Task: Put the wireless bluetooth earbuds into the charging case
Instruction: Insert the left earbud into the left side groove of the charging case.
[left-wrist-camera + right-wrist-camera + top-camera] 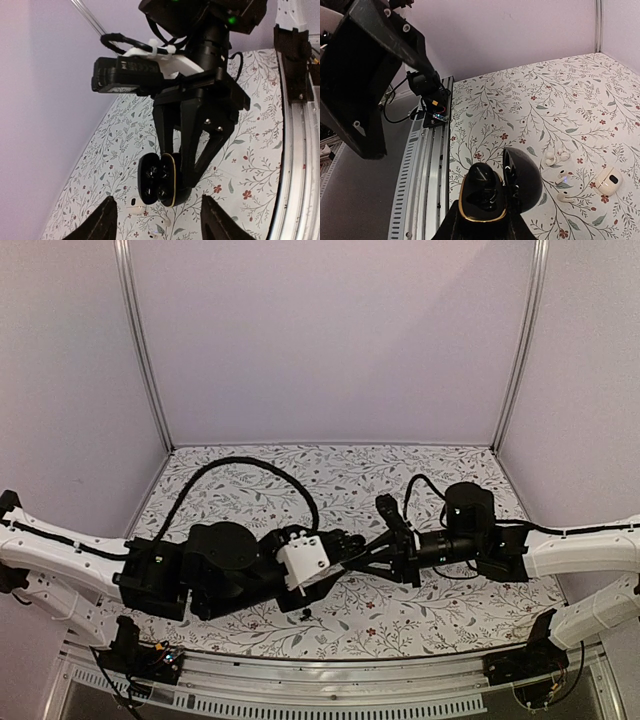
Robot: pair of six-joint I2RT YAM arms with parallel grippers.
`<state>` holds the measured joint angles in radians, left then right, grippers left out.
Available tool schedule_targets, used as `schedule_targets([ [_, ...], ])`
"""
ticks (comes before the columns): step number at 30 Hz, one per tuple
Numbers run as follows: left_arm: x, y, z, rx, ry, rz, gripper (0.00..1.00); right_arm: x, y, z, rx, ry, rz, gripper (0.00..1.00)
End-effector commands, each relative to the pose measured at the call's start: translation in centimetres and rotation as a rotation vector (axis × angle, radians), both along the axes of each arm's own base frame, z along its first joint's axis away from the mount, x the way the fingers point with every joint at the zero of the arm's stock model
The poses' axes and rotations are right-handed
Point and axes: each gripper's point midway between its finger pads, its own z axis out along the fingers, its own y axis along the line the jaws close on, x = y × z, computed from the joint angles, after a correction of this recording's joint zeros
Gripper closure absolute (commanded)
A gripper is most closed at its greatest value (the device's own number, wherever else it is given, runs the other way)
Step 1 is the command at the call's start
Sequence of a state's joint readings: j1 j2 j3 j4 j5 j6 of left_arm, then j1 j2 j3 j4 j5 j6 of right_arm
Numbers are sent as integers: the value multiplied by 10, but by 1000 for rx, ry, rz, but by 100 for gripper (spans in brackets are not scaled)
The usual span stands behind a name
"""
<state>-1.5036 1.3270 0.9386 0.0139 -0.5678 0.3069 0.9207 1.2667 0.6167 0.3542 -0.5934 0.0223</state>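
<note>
1. A small black stemmed earbud appears to be seated in the black, gold-rimmed, pebble-shaped charging case. Only its rounded head shows at the mouth, so I judge that its long axis runs stem-first down into the well.
2. The case hangs in the air over the middle of the table. Its domed black lid is swung open, probably so the wells are exposed to the other arm.
3. The right gripper clamps the case body from both sides and works as a holding fixture.
4. The left gripper faces the case with its fingers spread wide and nothing between them.
5. On the floral tablecloth below, around the middle, small white stemmed earbuds lie flat with their stems along the cloth. They are near a white rounded case and not yet inside it.
</note>
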Motion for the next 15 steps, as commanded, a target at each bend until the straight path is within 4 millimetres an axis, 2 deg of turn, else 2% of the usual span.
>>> schedule_targets([
  [1,8,24,49,-253,95,-8,41,8,-2,20,54,-58,-26,100],
  [4,27,50,68,-400,192,10,36,11,-7,32,77,-79,-46,100],
  [7,53,75,71,-500,294,78,36,17,-14,42,97,-94,-78,100],
  [9,70,87,63,-514,368,130,36,20,-22,49,114,-102,-108,100],
  [12,82,95,52,-518,440,179,35,28,-38,54,135,-106,-166,100],
  [15,94,101,24,-471,540,243,34,35,-54,58,156,-94,-215,100],
])
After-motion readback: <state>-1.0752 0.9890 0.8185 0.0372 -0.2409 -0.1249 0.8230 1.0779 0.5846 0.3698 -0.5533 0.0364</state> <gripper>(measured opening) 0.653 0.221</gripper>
